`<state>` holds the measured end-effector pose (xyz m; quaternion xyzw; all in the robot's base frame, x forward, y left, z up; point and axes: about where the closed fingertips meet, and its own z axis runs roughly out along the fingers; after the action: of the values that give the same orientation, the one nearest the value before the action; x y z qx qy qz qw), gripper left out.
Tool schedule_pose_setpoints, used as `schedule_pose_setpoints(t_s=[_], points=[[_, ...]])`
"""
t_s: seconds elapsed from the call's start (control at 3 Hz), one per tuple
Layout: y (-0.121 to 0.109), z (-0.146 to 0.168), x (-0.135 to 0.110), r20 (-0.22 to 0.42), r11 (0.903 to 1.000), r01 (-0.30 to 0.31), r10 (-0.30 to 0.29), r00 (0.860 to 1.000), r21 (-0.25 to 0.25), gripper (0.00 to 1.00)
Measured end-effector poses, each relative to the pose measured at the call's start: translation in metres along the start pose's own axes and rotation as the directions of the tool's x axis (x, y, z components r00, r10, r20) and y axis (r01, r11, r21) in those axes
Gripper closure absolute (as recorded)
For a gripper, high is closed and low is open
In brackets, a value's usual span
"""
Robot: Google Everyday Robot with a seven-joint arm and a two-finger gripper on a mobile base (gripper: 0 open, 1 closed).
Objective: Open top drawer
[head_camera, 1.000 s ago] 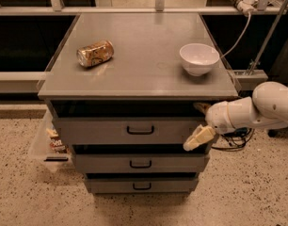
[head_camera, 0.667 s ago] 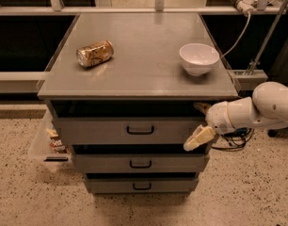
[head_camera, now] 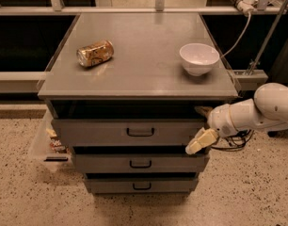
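Top drawer [head_camera: 101,132], directly beneath the cabinet's top [head_camera: 144,67], awaits my pull; gripper [head_camera: 202,140] hovers by its right end, short of the central handle [head_camera: 140,132]. The gripper is open.

White arm [head_camera: 273,105] enters from the right edge, its rounded joint uppermost, and reaches leftward, sloping slightly down. The wrist [head_camera: 228,119] narrows toward the gripper [head_camera: 201,141], a cream-coloured piece pointing down and to the left, lying right of centre in the view. A dark cable [head_camera: 234,144] loops beneath the wrist.
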<state>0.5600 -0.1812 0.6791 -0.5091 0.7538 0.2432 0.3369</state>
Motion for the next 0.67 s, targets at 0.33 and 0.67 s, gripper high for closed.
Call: schedule_pose_setpoints(t_s=[0.33, 0.67], points=[[0.0206, -0.0096, 0.0084, 0.009, 0.9986, -0.045, 0.046, 0.999, -0.025, 0.00], [0.0215, -0.0135, 0.0037, 0.009, 0.9986, -0.046, 0.046, 0.999, -0.026, 0.00]])
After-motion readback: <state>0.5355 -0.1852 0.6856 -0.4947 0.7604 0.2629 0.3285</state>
